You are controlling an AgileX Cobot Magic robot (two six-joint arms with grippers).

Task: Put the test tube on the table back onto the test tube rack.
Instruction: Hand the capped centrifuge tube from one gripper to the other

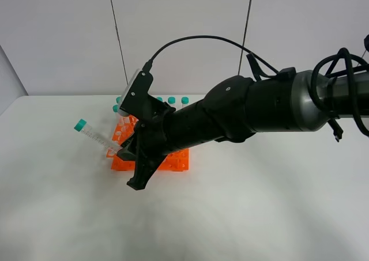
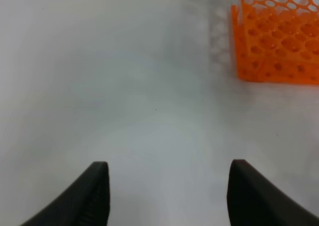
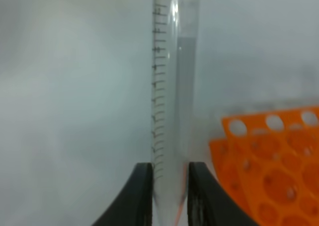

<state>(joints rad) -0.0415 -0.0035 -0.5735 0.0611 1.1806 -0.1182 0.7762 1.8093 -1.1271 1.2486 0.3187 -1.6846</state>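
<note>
The large matte white table [image 1: 259,215] with rounded corners fills the lower part of the high view. Across it from the right reaches the thick black right arm [image 1: 248,114], ending over the bright orange plastic test tube rack [image 1: 177,160], a square block with a grid of round holes. The arm covers most of the rack. Behind the arm, teal caps of other tubes [image 1: 172,100] stand up out of the rack's far rows.

The slim clear plastic test tube [image 1: 95,135] with the teal-green screw cap is off the table, clamped at its tapered lower end by the right gripper [image 1: 124,151]. It tilts, cap up and away to the left of the rack, with its tip just beside the rack's left edge. In the right wrist view the 2 black fingers [image 3: 144,191] press on either side of the tube, whose printed scale marks show.

The left gripper [image 2: 167,168] hangs over bare table with its fingers [image 2: 97,191] spread wide, holding nothing, the rack near it.
</note>
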